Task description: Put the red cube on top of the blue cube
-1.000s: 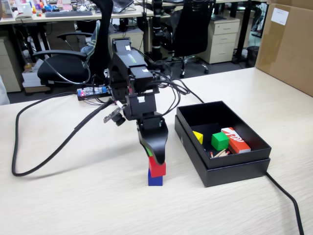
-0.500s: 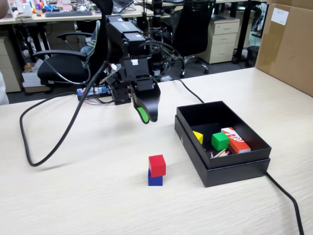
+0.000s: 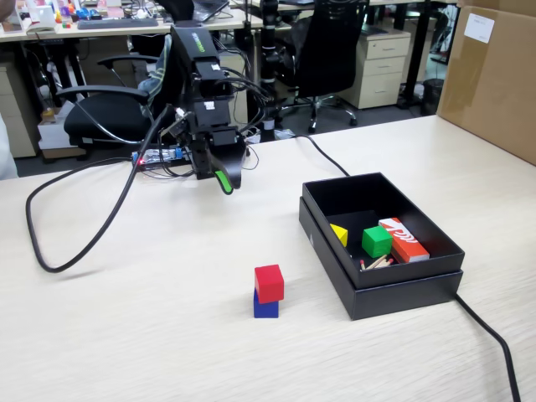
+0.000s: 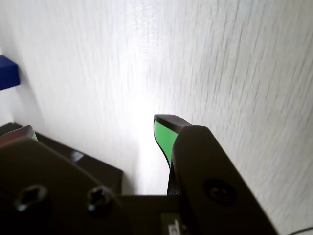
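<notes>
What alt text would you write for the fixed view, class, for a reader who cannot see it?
A red cube sits stacked on a blue cube on a pale wooden table. The robot arm's gripper hangs apart, up and left; right of the stack stands an open black box.

Red cube (image 3: 269, 283) stacked on blue cube (image 3: 265, 307), slightly skewed, on table beside box.

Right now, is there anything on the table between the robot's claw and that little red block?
No. In the fixed view, only bare table lies between the gripper and the red cube, which sits on the blue cube.
</notes>
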Controlling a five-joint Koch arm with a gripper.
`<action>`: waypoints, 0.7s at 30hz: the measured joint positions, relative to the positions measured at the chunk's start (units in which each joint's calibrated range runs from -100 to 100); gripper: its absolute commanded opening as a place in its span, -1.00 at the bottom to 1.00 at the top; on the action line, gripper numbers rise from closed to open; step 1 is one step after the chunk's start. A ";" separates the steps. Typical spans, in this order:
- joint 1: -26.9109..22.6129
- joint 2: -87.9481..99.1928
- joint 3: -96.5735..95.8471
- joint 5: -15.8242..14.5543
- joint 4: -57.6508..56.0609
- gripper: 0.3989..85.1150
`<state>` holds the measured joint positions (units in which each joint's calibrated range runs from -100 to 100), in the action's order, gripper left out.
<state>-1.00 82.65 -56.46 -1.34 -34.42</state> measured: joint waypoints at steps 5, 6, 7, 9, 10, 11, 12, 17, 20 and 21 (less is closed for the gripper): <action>0.73 8.80 -14.33 0.24 7.82 0.13; 0.83 10.10 -16.70 0.05 9.52 0.13; 0.93 11.13 -19.26 0.05 10.76 0.13; 1.07 12.82 -22.00 0.05 12.47 0.13; 1.07 13.46 -22.82 0.05 13.32 0.13; 1.17 14.11 -23.82 0.10 14.40 0.13; 1.17 14.37 -25.19 0.24 15.87 0.13; 1.12 15.66 -32.50 0.10 27.33 0.13; 1.12 15.92 -35.51 0.10 30.97 0.12; 1.07 15.92 -36.42 0.10 32.37 0.12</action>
<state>0.07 98.58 -92.88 -1.25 -2.05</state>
